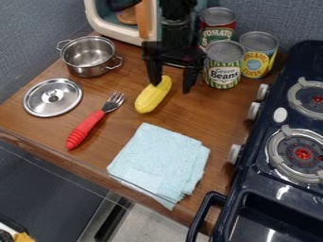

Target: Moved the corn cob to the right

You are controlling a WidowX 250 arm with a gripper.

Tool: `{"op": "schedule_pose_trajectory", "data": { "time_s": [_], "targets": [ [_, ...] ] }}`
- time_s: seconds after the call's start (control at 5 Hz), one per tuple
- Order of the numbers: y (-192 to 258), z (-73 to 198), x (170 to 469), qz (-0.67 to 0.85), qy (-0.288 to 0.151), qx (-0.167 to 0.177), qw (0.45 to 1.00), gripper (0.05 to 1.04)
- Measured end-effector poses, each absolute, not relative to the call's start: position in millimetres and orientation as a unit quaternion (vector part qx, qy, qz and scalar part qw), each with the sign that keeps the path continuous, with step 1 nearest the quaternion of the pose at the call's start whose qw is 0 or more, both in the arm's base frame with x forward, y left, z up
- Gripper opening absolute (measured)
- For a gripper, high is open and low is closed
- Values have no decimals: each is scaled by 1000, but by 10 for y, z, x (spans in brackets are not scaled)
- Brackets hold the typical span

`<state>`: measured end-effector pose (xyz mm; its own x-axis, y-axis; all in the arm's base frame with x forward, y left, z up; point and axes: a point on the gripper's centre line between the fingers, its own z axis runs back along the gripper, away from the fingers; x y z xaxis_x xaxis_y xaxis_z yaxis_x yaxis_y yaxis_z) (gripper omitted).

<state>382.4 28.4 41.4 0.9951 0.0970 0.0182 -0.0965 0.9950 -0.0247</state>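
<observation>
Hanging open over the wooden counter [211, 111], my pincer [171, 87] has its two fingers spread well apart, and I have hold of nothing. Nearest me is the yellow corn cob [151, 98], lying at a slant with its upper end between my fingertips and its lower end pointing down the view; I can't tell whether one finger touches it. Just beside me, to the view's right, stands a can [223, 66] with a striped green-and-white label that bears print. To my left in the view, the fork [86, 128] lies with its metal tines towards me and its red handle away. Farther down the view is a folded light-blue cloth [157, 158]. Farther to my left stands a steel pot [90, 56] with two handles. Behind the striped can are two more printed cans: one with a red label [217, 33], and one with a yellow-and-blue label [257, 56] to its right. Beyond the fork lies the steel lid [47, 100], knob up. Farthest to the view's right is the dark stove [247, 182], with pale knobs along the side towards me and a white oval piece [281, 115] on top.
</observation>
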Motion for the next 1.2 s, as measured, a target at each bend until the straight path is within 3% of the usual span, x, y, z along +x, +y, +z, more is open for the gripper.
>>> {"op": "schedule_pose_trajectory", "data": {
  "time_s": [0.2, 0.6, 1.0, 1.2],
  "targets": [
    [371, 417, 3788, 71, -2, -36, 997, 1000],
    [552, 448, 3781, 92, -2, -44, 995, 1000],
    [533, 443, 3792, 88, -4, -24, 996, 1000],
    [510, 438, 3768, 71, 7, 7, 997, 1000]
  ]
}}
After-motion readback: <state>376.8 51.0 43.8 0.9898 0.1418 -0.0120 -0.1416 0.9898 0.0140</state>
